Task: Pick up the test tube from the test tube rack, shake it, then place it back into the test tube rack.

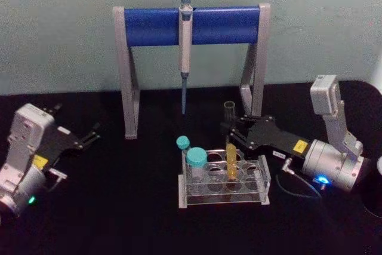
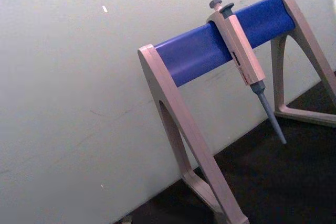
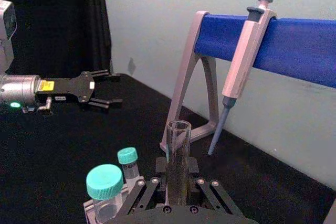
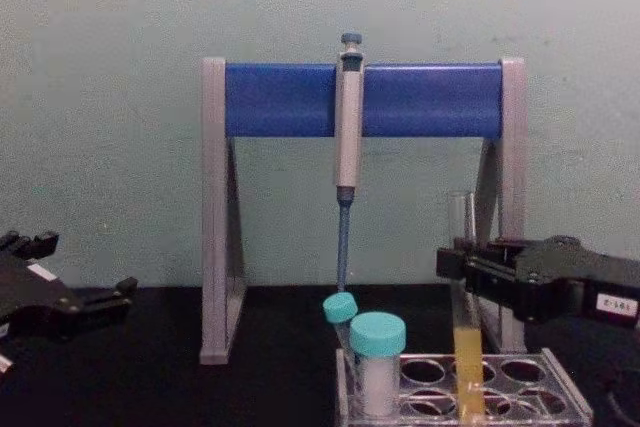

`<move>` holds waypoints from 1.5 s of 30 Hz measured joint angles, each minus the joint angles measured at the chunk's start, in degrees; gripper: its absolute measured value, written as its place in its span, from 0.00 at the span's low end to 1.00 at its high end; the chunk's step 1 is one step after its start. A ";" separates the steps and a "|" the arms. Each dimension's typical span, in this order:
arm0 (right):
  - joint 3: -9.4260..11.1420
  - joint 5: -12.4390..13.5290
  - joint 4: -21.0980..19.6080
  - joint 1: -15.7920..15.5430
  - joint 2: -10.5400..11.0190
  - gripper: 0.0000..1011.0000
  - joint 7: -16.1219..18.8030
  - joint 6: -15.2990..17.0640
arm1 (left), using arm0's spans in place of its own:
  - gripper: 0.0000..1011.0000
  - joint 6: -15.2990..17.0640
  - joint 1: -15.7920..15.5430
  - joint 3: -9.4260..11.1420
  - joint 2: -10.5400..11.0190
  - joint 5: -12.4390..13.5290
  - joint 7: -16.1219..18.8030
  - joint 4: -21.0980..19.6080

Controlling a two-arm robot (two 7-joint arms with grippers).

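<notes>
Black tabletop [image 1: 119, 219], pale green wall [image 1: 59, 28] behind. Right claw [image 1: 231, 133] reaches in from the right and is closed narrow on the test tube [image 1: 231, 160], with a finger on each side of the glass just above the yellow-orange liquid line. The tube is upright, its bottom seated in a back-row hole of the test tube rack [image 1: 222, 200], and its open mouth sticks up above the claw. Two teal-capped tubes [image 1: 196, 159] stand at the rack's left end, clear of the claw. Left claw [image 1: 91, 137] is parked far left over the tabletop, fingers spread wide, holding and touching nothing. Grey-blue pipette [image 1: 185, 40] hangs from the blue bar of the pipette stand [image 1: 155, 26] behind the rack. Labels: a yellow sticker [image 1: 299, 146] on the right claw body, another yellow sticker [image 1: 40, 161] on the left one, and a white tag [image 4: 610, 304] on the right claw in the chest view; only the white tag has print I can partly read.
</notes>
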 joint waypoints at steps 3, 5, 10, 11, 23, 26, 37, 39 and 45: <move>-0.09 0.00 0.24 0.10 -0.04 0.23 0.07 0.17 | 0.99 0.00 0.00 0.00 0.00 0.00 0.00 0.00; -0.16 0.00 0.33 0.16 -0.04 0.23 0.11 0.31 | 0.99 0.00 0.00 0.00 0.00 0.00 0.00 0.00; -0.37 -0.05 0.53 0.32 -0.03 0.23 0.19 0.67 | 0.99 0.00 0.00 0.00 0.00 0.00 0.00 0.00; -0.40 -0.07 0.53 0.35 -0.03 0.23 0.19 0.73 | 0.99 0.00 0.00 0.00 0.00 0.00 0.00 0.00; -0.68 -0.54 0.34 0.48 0.09 0.23 -0.39 1.44 | 0.99 0.00 0.00 0.00 0.00 0.00 0.00 0.00; -0.67 -0.54 0.34 0.47 0.09 0.23 -0.37 1.41 | 0.99 0.00 0.00 0.00 0.00 0.00 0.00 0.00; -0.61 -0.55 0.34 0.44 0.09 0.30 -0.28 1.35 | 0.99 0.00 0.00 0.00 0.00 0.00 0.00 0.00; -0.60 -0.55 0.34 0.43 0.09 0.33 -0.27 1.34 | 0.99 0.00 0.00 0.00 0.00 0.00 0.00 0.00; -0.58 -0.55 0.34 0.40 0.09 0.53 -0.24 1.32 | 0.99 0.00 0.00 0.00 0.00 0.00 0.00 0.00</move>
